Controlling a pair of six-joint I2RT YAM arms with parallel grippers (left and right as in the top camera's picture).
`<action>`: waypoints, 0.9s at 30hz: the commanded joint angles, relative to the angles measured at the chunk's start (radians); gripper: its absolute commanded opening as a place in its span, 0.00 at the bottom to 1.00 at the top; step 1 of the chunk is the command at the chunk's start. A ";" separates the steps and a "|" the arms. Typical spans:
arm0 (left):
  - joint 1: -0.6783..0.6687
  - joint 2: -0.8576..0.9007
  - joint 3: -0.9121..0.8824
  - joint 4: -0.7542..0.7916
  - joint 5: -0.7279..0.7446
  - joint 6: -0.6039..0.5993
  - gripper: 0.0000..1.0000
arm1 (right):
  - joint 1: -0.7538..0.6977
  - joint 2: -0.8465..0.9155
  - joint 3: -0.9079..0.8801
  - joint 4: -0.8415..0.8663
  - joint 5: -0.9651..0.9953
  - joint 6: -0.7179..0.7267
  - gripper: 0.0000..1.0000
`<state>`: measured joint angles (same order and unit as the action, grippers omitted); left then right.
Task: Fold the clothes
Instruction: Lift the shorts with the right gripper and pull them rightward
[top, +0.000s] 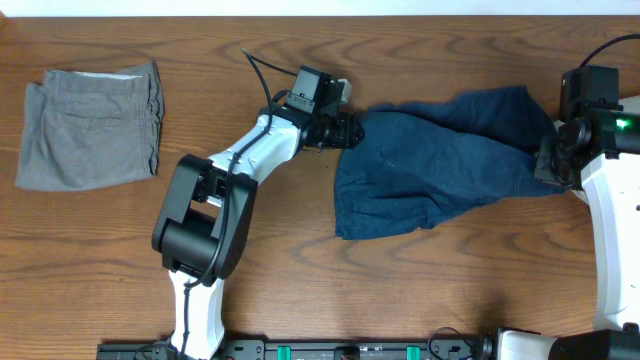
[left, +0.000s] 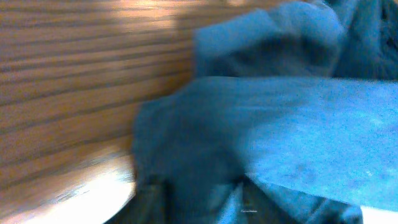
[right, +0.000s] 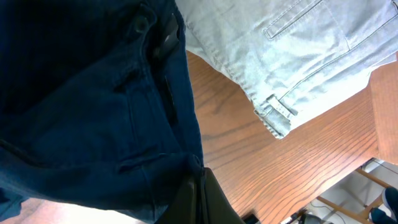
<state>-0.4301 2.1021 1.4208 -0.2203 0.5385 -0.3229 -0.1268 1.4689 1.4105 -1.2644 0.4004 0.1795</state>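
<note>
From above, the navy clothes (top: 430, 165) lie rumpled on the table (top: 400, 300), stretched between the left hand (top: 348, 128) and the right hand (top: 548, 160). Grey shorts (top: 90, 125) sit folded far left. The left wrist view shows blurred blue cloth and the table, so I cannot tell its grip. In the right wrist view that hand is clamped on the clothes, with a pale garment (right: 280, 50) beside them.

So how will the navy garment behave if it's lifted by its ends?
Probably floppy: the navy garment lies rumpled and creased on the wooden table. Lifted by its ends, its middle would likely sag. Its woven, seamed cloth probably grips well.
</note>
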 joint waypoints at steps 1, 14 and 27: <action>-0.019 0.000 0.002 -0.002 0.053 0.015 0.10 | -0.005 -0.008 0.001 0.008 0.010 0.014 0.01; 0.251 -0.195 0.208 -0.002 0.014 0.044 0.06 | 0.002 -0.008 0.001 0.469 -0.635 0.005 0.01; 0.466 -0.224 0.664 -0.438 0.087 -0.047 0.06 | 0.002 -0.008 0.001 0.805 -0.686 0.066 0.01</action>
<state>0.0471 1.8595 2.0869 -0.5289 0.5781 -0.3698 -0.1204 1.4677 1.4071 -0.3817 -0.2722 0.2802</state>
